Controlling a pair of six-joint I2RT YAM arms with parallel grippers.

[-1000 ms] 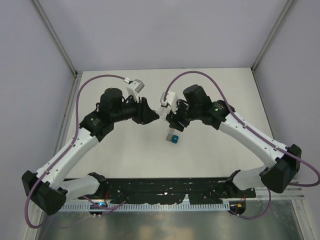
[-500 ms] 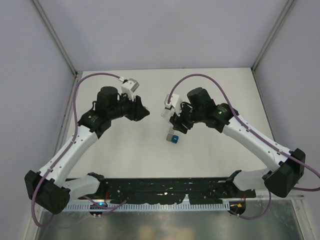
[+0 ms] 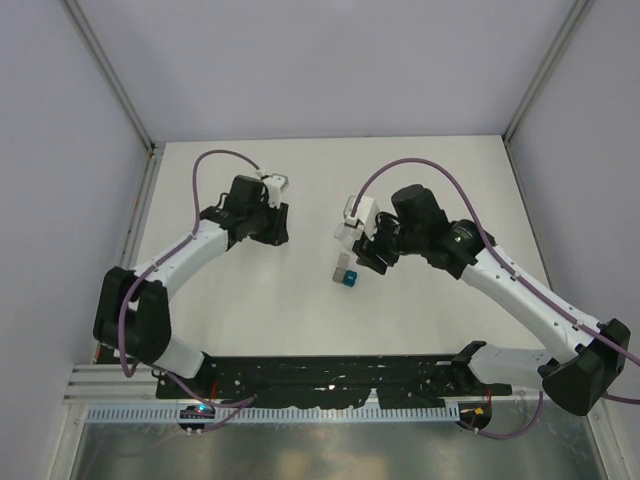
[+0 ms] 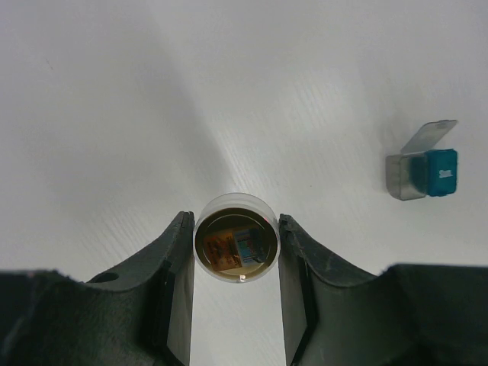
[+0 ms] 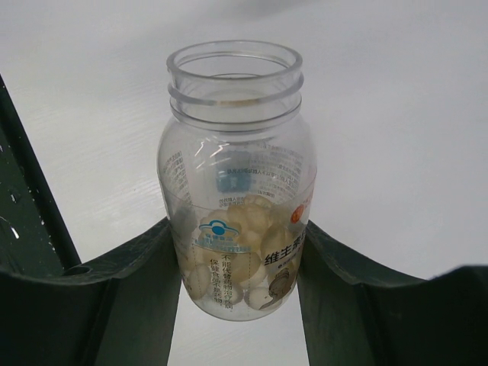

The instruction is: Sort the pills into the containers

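Left pincer (image 3: 276, 224) and right pincer (image 3: 366, 248) hang over the white counter (image 3: 430, 170) in the overhead view, well apart from each other. The containers (image 3: 345, 276) sit on the counter just beside the right one: two tiny cubes touching, one grey, one teal.

From the left wrist, the left pincer (image 4: 235, 226) is clamped on a round cap (image 4: 235, 238), its black fingers (image 4: 177, 252) pressing on opposite sides of the clear rim around a brown middle. The containers (image 4: 422, 170) lie off to the right, and the grey one's clear flap stands open.

From the right wrist, the right pincer (image 5: 236, 252) grips a bottle (image 5: 235, 152) low on its belly, with the threaded mouth uncapped. It is clear, glossy plastic with a printed label. Pale, rounded pills (image 5: 255, 229) are heaped at the bottom.

The pills look light, hard and quick to roll, so they will likely spill in a rush if the bottle tips steeply. The smooth bottle could slip, and a grip across its widest part suits it. The boxes look light enough to skid at a nudge.
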